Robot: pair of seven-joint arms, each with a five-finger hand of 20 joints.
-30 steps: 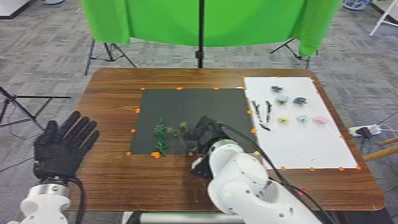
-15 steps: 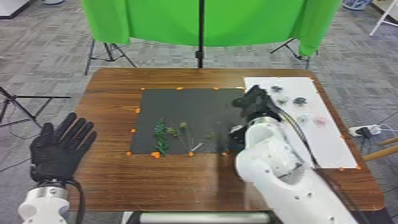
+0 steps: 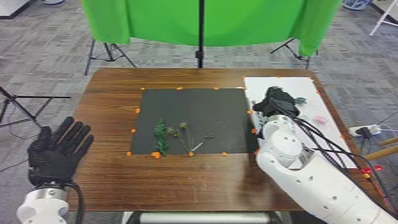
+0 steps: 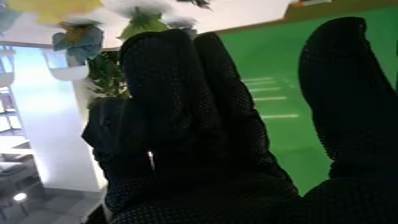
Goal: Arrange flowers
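Right fingers (image 3: 276, 103), over the white sheet (image 3: 266, 82), stand open in the wrist view.

Sprigs (image 3: 161, 136) on the mat (image 3: 191, 106), flowers (image 3: 300, 100) on the sheet (image 3: 299, 85) to its right

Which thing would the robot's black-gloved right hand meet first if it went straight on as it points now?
Probably the small yellow-green flower by the flat white sheet: it appears just past the fingertips of the right hand, though depth is unclear.
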